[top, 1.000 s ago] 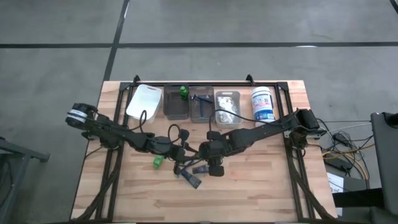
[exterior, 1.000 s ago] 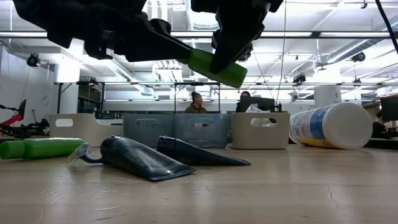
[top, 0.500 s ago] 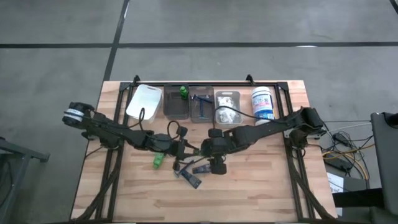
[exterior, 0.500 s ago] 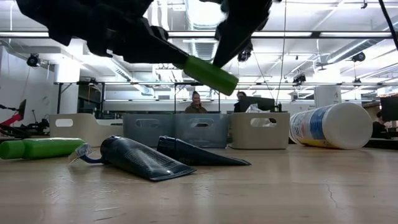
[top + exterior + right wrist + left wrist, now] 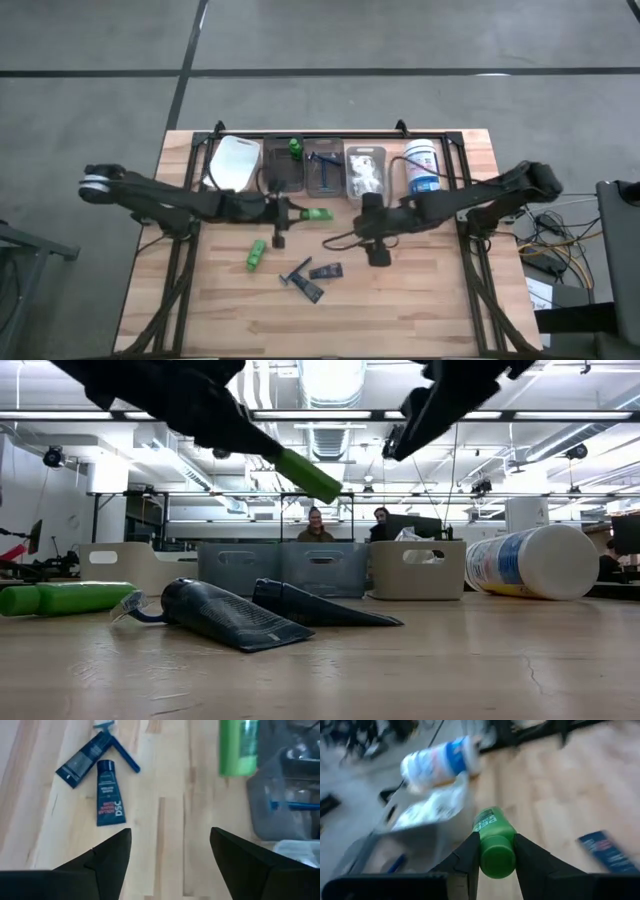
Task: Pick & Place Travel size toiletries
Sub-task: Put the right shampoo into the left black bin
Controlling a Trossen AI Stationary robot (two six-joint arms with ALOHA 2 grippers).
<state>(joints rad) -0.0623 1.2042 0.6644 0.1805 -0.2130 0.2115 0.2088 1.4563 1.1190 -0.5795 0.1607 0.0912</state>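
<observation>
- Wooden slats make up your table [image 5: 420,300], with a row of bins along its far edge and a white tub [image 5: 423,168] lying at the right end of that row.
- Your left gripper [image 5: 496,851] pinches a green bottle [image 5: 316,214] by one end, held in the air just in front of the razor bin, next to the dark bin [image 5: 283,175], which already has another green bottle [image 5: 295,149] in it.
- Your right gripper [image 5: 170,851] hangs spread and empty over the table, near the packet bin [image 5: 364,172].
- You look to be mid-carry: the likely next move is to bring the bottle over the dark bin and let go.
- Left on the table are a third green bottle [image 5: 256,254], a razor [image 5: 296,273], a dark tube [image 5: 324,271] and a second dark tube [image 5: 309,291].
</observation>
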